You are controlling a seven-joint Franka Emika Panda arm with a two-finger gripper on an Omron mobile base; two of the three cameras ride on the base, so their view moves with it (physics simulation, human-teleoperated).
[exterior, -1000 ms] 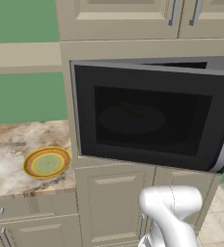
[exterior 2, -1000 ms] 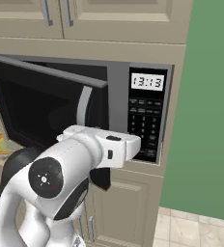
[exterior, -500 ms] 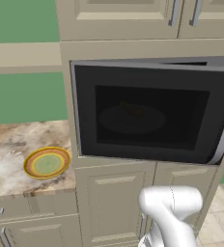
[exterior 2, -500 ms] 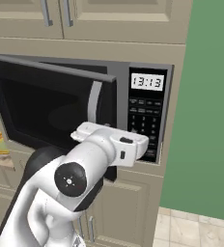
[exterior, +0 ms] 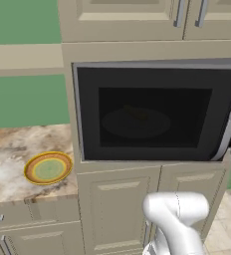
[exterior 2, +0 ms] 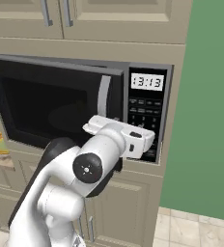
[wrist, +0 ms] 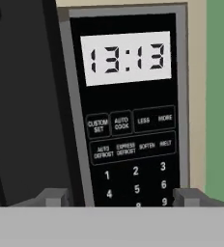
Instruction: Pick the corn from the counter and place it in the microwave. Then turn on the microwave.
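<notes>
The black microwave (exterior: 152, 112) sits built into the beige cabinets, its dark glass door almost shut. Through the glass the corn (exterior: 135, 111) is a dim streak on the turntable plate (exterior: 137, 123). The silver door handle (exterior 2: 103, 94) stands beside the button panel (exterior 2: 146, 118). My hand hangs right in front of that panel, hiding its lower buttons in the right base view. In the hand view my gripper (wrist: 119, 198) is open, its fingertips (wrist: 51, 197) wide apart with nothing between them, facing the keypad (wrist: 135, 171) below the 13:13 clock display (wrist: 127, 59).
A yellow-rimmed green plate (exterior: 48, 168) lies on the marbled counter (exterior: 18, 144) left of the microwave. Cabinet doors (exterior: 120, 209) stand below the microwave and above it. A green wall (exterior 2: 205, 106) borders the cabinet on the right.
The microwave door has swung further towards shut. My arm has shifted right and the hand has come closer to the button panel.
</notes>
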